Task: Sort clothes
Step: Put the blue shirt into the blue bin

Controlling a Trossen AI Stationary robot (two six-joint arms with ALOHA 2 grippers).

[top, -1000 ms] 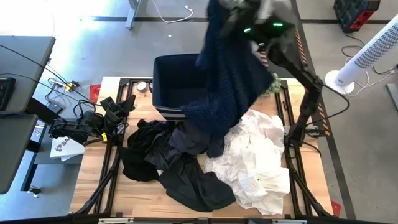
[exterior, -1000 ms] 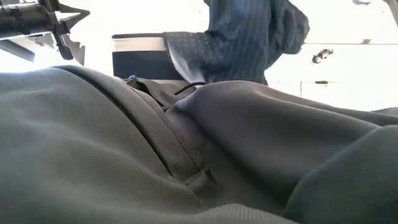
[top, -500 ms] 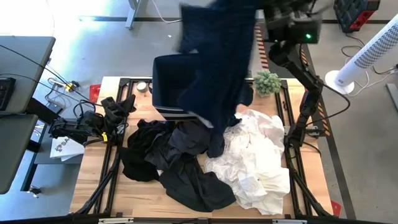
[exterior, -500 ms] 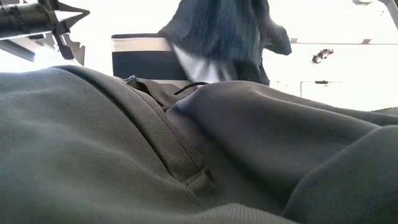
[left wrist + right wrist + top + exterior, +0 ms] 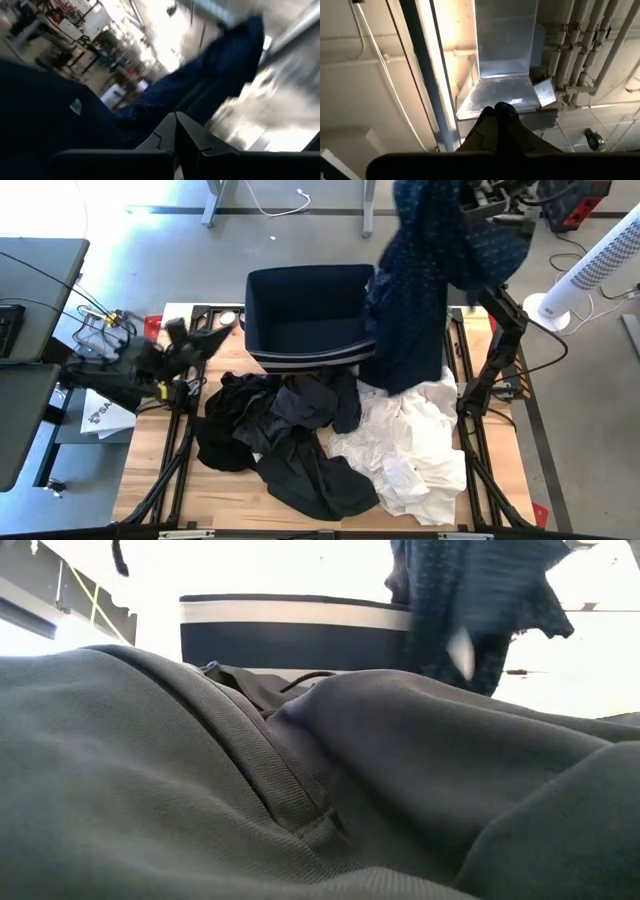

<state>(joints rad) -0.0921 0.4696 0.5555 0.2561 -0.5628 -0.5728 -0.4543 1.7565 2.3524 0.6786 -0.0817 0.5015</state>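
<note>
Sorting's barely started as far as I can tell: the black clothes (image 5: 285,445) and white clothes (image 5: 415,435) lie heaped on the table (image 5: 200,490), and the bin (image 5: 300,310) looks empty. My right gripper (image 5: 497,112) is pinched shut on the navy speckled garment (image 5: 420,290), which hangs below it beside the bin. My left gripper (image 5: 175,131) sits closed near the table's left edge.

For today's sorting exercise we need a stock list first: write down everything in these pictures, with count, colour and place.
Speckled garment: one, dark navy, hanging from the right claw beside the bin.
Black clothes: a heap, table centre-left.
White clothes: a heap, table right.
Fabric bin: one, navy with white stripes, table's far side.
Fan: one, white, on the floor at right.
Left claw: dark, at the table's left edge, empty.
Right claw: dark, raised high, pointing at the ceiling.
</note>
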